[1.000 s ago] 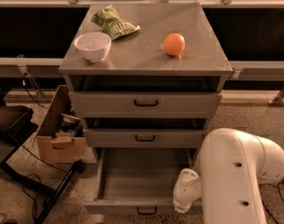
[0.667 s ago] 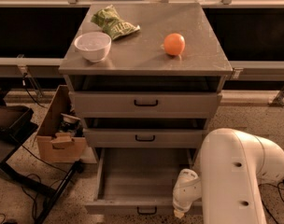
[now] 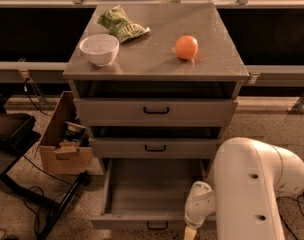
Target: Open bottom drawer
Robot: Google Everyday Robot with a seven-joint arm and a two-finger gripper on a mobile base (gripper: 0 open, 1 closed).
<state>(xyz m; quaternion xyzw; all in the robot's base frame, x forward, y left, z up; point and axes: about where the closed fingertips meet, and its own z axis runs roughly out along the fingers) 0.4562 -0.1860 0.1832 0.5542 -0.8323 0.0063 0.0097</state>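
Jaws: their state cannot be told; the gripper (image 3: 191,231) runs off the bottom edge of the frame, at the right end of the open drawer's front and just right of its handle.
Bottom drawer: the bottom drawer (image 3: 142,186) sits lower centre, standing well out of the grey cabinet (image 3: 232,71). Its plain grey interior is bare to the camera, and its black bar handle (image 3: 157,226) is at the very bottom of the frame.
Arm: the white arm (image 3: 252,184) fills the lower right, beside the drawer rather than over it, probably to leave the front room to slide outward.
Other drawers: the middle drawer (image 3: 127,148) and top drawer (image 3: 112,110) are shut, centre frame.
Cabinet top: a white bowl (image 3: 99,49) and a green bag (image 3: 123,25) at upper left, an orange (image 3: 186,47) right of centre.
Floor: an open cardboard box (image 3: 62,156) at left.
Progress: the task looks essentially done, judging by how far out the drawer stands.
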